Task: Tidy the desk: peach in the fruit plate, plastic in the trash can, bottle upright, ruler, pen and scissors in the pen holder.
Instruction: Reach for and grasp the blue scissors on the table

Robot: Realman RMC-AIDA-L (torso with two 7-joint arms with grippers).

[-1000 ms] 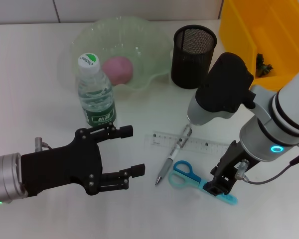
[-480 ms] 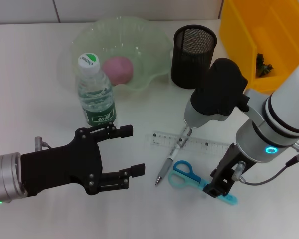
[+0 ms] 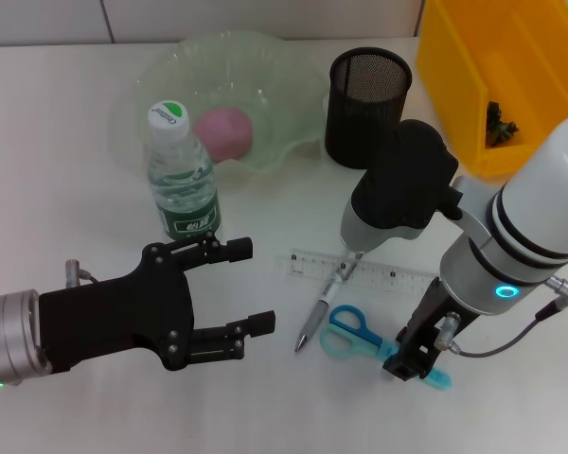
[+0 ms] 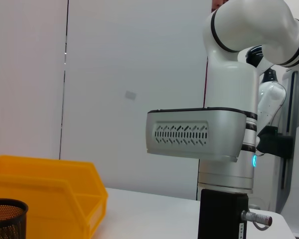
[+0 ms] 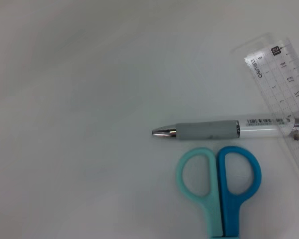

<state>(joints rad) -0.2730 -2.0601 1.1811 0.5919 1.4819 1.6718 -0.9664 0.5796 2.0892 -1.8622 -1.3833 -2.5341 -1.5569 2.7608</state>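
Observation:
A pink peach [image 3: 224,130] lies in the green fruit plate [image 3: 170,59]. The water bottle [image 3: 182,175] stands upright in front of the plate. The black mesh pen holder [image 3: 369,95] stands at the back. A clear ruler [image 3: 398,277], a pen [image 3: 320,310] and blue scissors [image 3: 352,331] lie together on the table. They also show in the right wrist view: ruler [image 5: 284,84], pen [image 5: 224,130], scissors [image 5: 219,184]. My right gripper [image 3: 412,357] hangs low over the blade end of the scissors. My left gripper [image 3: 251,287] is open and empty, to the left of the pen.
The yellow bin [image 3: 511,57] stands at the back right with a dark scrap [image 3: 500,123] in it. The bin [image 4: 45,194] and the pen holder [image 4: 5,219] also show in the left wrist view. The right arm's bulk hides part of the ruler.
My right arm has moved slightly, and its gripper has come a little lower over the scissors. The left arm has not moved.

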